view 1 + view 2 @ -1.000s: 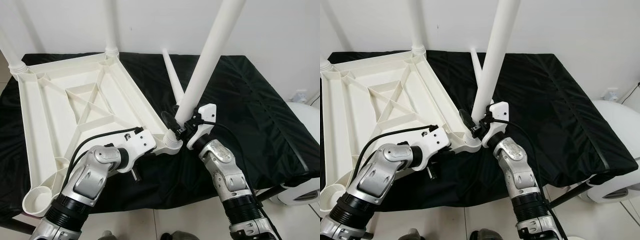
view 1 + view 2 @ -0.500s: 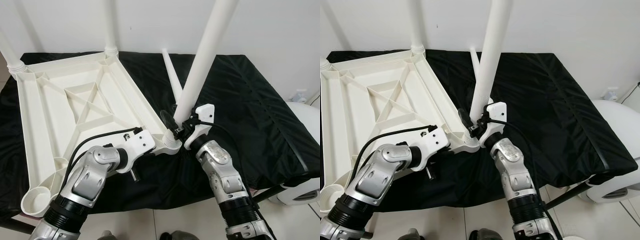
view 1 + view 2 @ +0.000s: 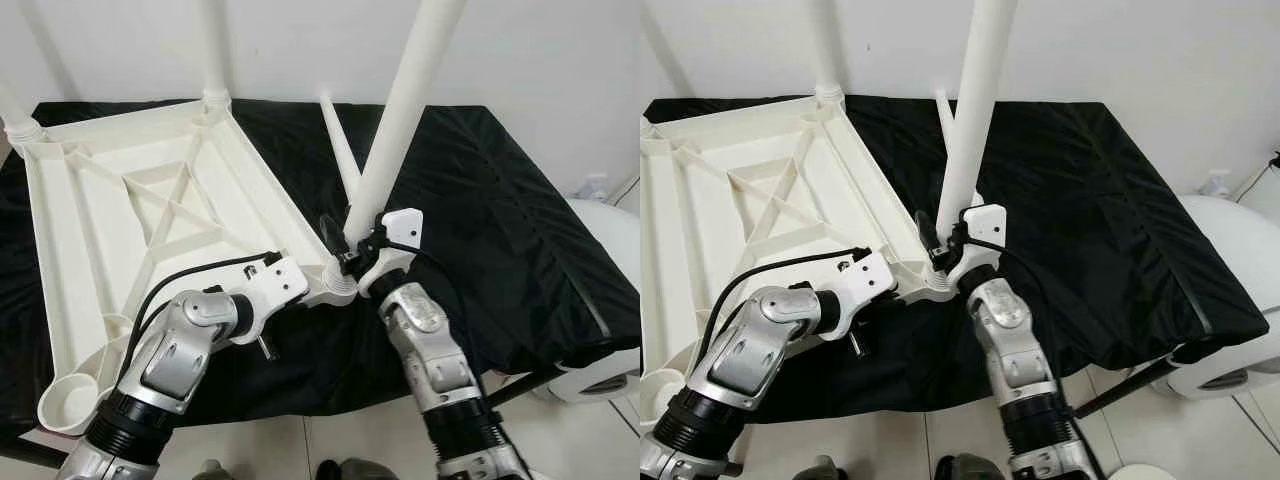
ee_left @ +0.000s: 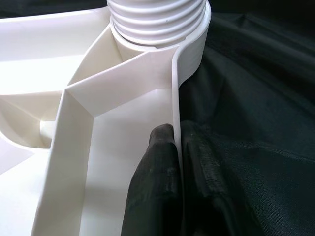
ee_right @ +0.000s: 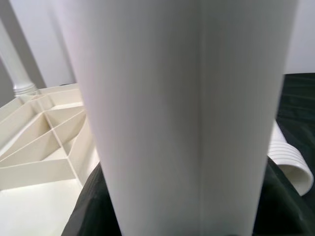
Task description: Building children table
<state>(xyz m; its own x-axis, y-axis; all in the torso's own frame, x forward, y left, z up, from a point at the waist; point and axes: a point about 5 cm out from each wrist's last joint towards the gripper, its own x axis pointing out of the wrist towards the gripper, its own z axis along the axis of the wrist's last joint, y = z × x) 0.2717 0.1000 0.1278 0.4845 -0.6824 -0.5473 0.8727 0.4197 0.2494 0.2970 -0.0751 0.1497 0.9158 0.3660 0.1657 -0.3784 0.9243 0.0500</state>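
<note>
Tabletop point(image 3: 150, 200) lies upside down on the black-draped surface point(image 3: 500, 200) by a white wall. Left claw point(image 4: 177, 167) pinches its rim; right claw point(image 3: 350, 255) clasps the leg point(image 3: 400, 110) at the corner socket.

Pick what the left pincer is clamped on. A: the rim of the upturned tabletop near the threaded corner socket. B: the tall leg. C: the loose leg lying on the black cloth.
A: the left pincer pinches the thin white rim of the tabletop just below the ribbed socket.
</note>
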